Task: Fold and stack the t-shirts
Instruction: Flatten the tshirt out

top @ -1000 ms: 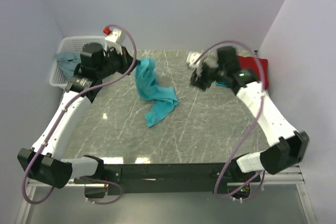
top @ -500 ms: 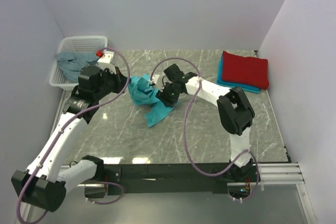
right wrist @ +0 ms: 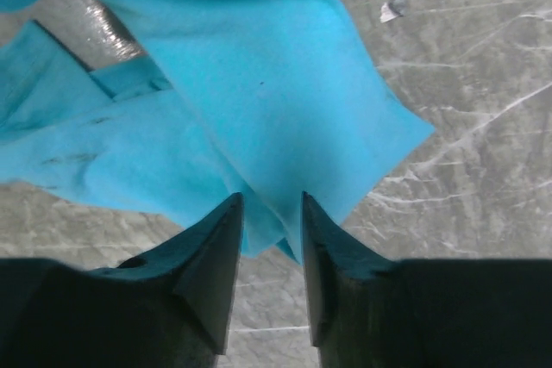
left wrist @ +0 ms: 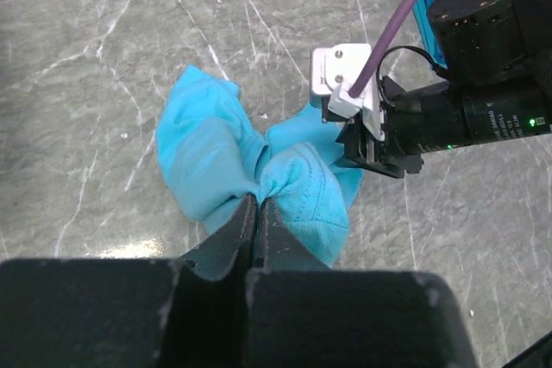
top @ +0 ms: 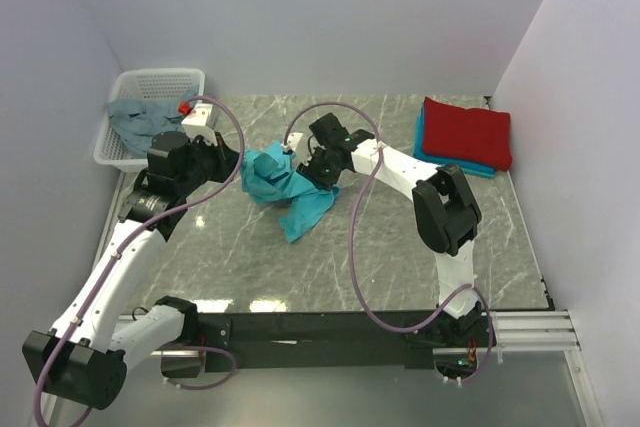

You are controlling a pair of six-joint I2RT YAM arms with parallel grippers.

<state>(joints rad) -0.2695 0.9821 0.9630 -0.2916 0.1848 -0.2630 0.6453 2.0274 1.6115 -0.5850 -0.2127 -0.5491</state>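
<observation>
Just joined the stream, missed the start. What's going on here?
Both arms are working on the crumpled turquoise t-shirt in the middle of the table. The left hand is shut on a bunched fold of it. The right hand sits at the shirt's edge with its jaws apart, not clamped. A folded red shirt lies on a turquoise-blue one at the far right. A grey-blue shirt lies in the white basket.

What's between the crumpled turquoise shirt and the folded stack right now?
Top view: only the right arm's white forearm crosses above bare marble between the shirt and the stack.
</observation>
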